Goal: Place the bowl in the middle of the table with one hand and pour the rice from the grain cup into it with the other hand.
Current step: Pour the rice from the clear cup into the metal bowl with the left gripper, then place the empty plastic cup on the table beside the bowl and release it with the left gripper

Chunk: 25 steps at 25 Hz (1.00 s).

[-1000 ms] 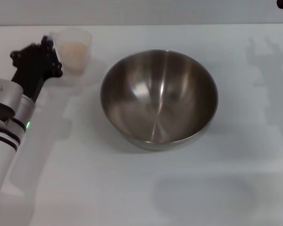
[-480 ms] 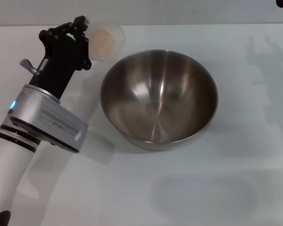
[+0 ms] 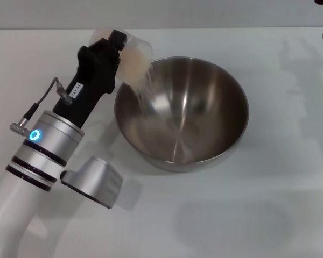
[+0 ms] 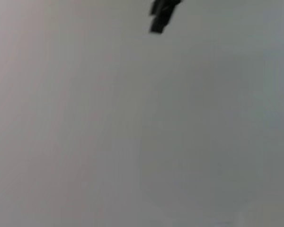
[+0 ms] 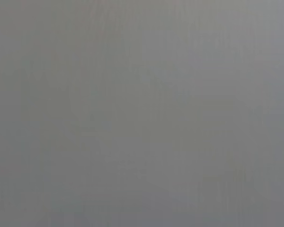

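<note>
The bowl (image 3: 181,112) is sitting upright on the white surface (image 3: 231,215) near the middle of the head view, its shiny inside facing up.

The cup (image 3: 130,55) is being held by the left hand (image 3: 116,48) at the far left of the bowl, just over the rim. The black fingers are closed around the cup's clear wall, one of them lying across its upper side. The cup is being tipped well over on its side, its mouth turned to the right and down toward the bowl. The rice (image 3: 140,80) is being poured: a pale mass is lying against the lower wall of the cup, and a thin stream is falling from the mouth past the bowl's left rim onto the inner wall. How much has gathered at the bottom of the bowl cannot be told against the metal's glare.

The left arm is reaching in from the near left corner, slanting up toward the far side, with its blue ring lit at the wrist and a silver joint housing hanging just above the surface beside the bowl's near left.

The right hand is barely being shown: only a dark sliver at the far right corner, well apart from the bowl, so its opening cannot be told. In the left wrist view, only pale surface and a small dark shape (image 4: 161,14) are seen.
</note>
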Motion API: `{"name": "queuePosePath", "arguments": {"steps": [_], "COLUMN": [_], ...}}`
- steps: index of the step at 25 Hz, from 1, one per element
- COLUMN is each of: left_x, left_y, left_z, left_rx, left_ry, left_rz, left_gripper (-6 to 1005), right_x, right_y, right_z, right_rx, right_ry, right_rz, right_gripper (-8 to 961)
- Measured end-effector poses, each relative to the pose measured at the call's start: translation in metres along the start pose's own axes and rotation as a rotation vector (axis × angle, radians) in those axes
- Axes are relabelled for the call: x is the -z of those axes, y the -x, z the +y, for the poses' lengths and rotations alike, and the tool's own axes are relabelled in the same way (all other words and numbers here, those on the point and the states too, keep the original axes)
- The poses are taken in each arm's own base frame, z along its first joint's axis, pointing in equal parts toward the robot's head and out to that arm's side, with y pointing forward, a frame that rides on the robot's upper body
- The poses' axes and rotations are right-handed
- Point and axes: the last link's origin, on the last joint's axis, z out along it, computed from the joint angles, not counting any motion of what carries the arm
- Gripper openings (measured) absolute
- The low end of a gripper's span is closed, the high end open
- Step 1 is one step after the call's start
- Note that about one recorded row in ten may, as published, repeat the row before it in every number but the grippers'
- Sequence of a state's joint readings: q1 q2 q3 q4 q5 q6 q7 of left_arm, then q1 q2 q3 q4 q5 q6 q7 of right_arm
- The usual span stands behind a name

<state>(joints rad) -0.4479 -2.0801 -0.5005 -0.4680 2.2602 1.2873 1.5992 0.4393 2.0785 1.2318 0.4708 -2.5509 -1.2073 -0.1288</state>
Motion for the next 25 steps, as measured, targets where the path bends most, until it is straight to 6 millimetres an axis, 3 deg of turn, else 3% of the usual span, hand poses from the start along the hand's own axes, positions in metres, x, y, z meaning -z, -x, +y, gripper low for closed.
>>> {"name": "queuePosePath", "arguments": {"steps": [12,25], "left_x": [0.013,0.017], "left_y": [-0.020,-0.038], "left_z": [0.001,0.004], "left_rx": [-0.377,-0.527], "left_ry": [-0.016,-0.028], "left_rz": [0.062,0.151], "left_gripper": [20,19], "right_x": [-0.006,-0.009], "right_y": [0.000,0.000], "right_z": [0.004,0.005], "right_rx": [0.008,0.009], "right_ry": [0.018,0.025], "right_rz": [-0.001,-0.002], "right_gripper": [436,435]}}
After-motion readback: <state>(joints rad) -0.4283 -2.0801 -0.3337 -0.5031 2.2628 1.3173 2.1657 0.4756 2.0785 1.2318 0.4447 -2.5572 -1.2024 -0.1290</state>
